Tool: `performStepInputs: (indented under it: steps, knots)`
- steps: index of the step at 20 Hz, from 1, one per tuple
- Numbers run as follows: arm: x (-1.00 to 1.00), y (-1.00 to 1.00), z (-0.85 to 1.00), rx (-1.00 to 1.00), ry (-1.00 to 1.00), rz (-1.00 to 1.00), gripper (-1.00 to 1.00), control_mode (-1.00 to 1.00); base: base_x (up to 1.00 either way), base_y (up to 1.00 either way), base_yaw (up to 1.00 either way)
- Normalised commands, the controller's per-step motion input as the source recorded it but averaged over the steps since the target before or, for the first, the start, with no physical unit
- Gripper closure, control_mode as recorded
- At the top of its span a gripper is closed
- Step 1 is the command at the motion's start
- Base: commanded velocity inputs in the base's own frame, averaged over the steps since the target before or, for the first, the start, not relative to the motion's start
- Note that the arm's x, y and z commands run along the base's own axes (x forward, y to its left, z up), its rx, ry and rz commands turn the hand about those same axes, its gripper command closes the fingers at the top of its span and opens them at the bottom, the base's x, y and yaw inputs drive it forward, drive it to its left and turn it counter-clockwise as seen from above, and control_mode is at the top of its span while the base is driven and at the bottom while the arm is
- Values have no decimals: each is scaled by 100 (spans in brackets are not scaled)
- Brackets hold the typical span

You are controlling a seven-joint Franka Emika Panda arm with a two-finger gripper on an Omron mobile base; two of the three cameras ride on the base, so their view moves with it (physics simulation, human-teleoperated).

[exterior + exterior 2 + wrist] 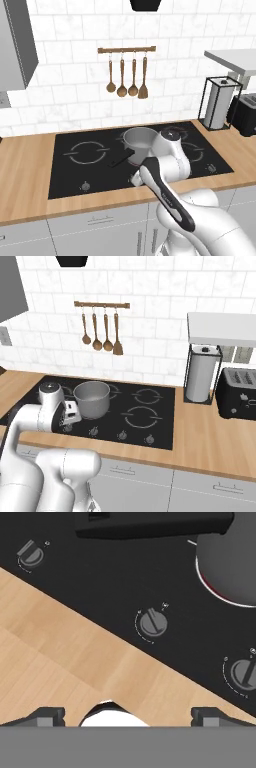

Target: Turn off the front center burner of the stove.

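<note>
Knobs are what the hand is aimed at: the wide flat black glass stove (95,172) is set into the light wooden countertop (25,175), and its small round grey knobs run along the front edge, one of them, the middle grey knob (152,623), lying near the centre of the hand view so that it can be approached from above. The two-finger gripper (127,714) is held over the countertop strip just in front of the stove, its dark fingertips (47,714) spread wide with nothing between them, presumably to straddle a knob. A grey steel pot (92,398) is seated on a burner behind the knob row, near the arm's wrist.
</note>
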Motion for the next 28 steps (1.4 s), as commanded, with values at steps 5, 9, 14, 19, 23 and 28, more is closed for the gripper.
performStepInputs:
  steps: [5,9,14,19,23,28]
  knots:
    - [0,0,-29,0,-3,0,-100,-100,0,0,0]
    - [0,0,-28,0,-3,0,-100,-100,0,0,0]
    - [0,0,-26,0,-1,1,-100,-100,0,0,0]
    - [0,0,-21,0,0,4,-100,-100,0,0,0]
    - [0,-1,-20,0,0,8,-100,-100,0,0,0]
    - [0,-7,-14,0,0,10,-100,-100,0,0,0]
